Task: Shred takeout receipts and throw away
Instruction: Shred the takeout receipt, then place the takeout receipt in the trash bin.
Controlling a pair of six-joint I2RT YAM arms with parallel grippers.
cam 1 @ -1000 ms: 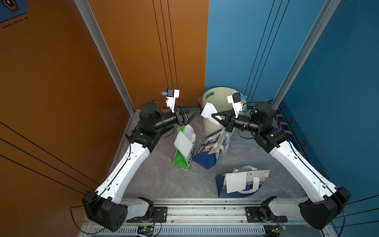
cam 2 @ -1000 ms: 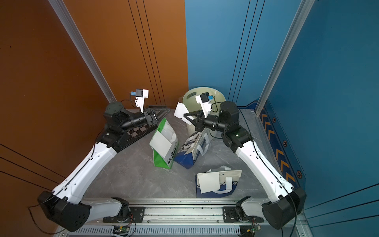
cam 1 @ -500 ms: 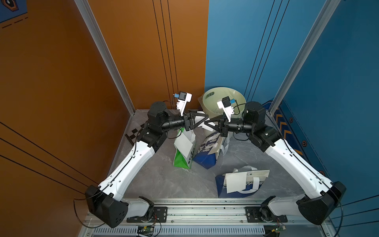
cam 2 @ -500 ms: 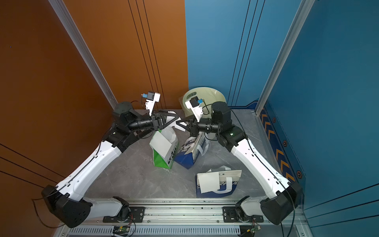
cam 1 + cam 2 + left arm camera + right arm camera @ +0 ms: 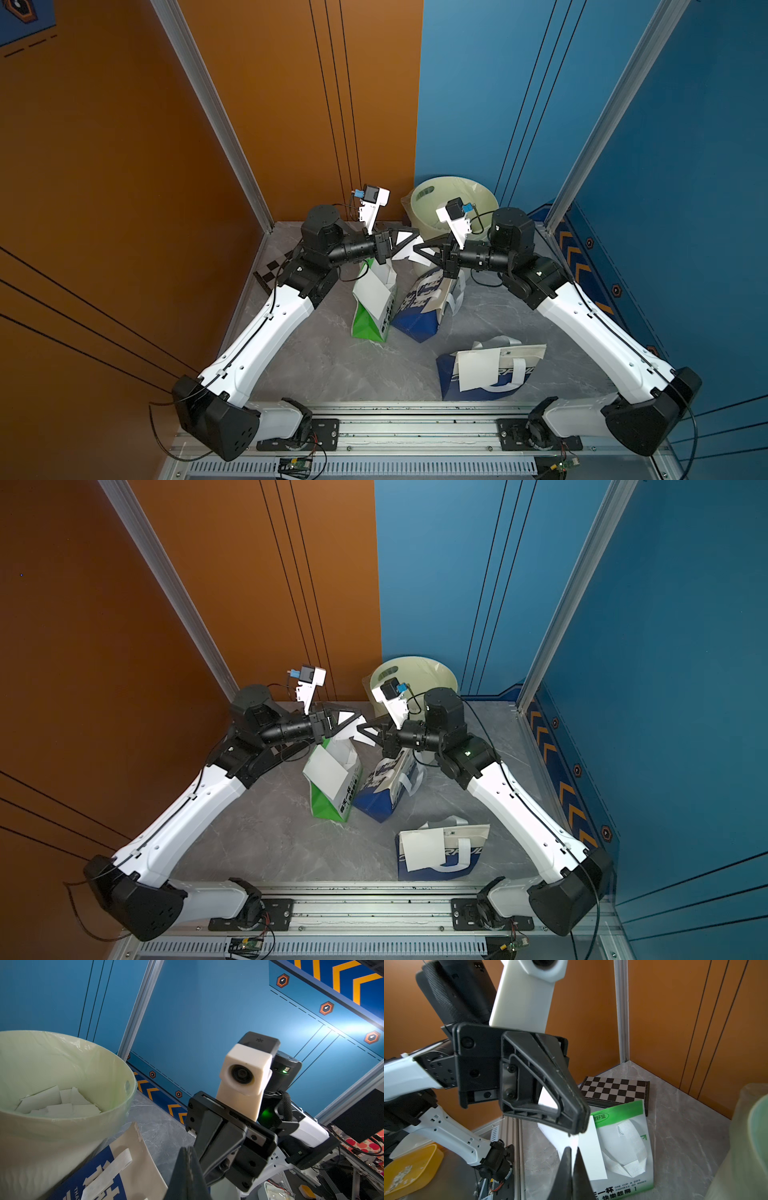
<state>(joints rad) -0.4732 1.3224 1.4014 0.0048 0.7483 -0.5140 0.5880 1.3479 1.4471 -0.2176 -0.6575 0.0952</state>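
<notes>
three bags, one bin, one receipt held

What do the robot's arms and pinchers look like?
The left arm and right arm have smooth white shells joined by chunky black joints, with black cables looping out. The left gripper and right gripper are black, with hollow triangle-shaped fingers. A white camera box with a blue plug sits above each. A tiny green light glows on the right arm.
</notes>
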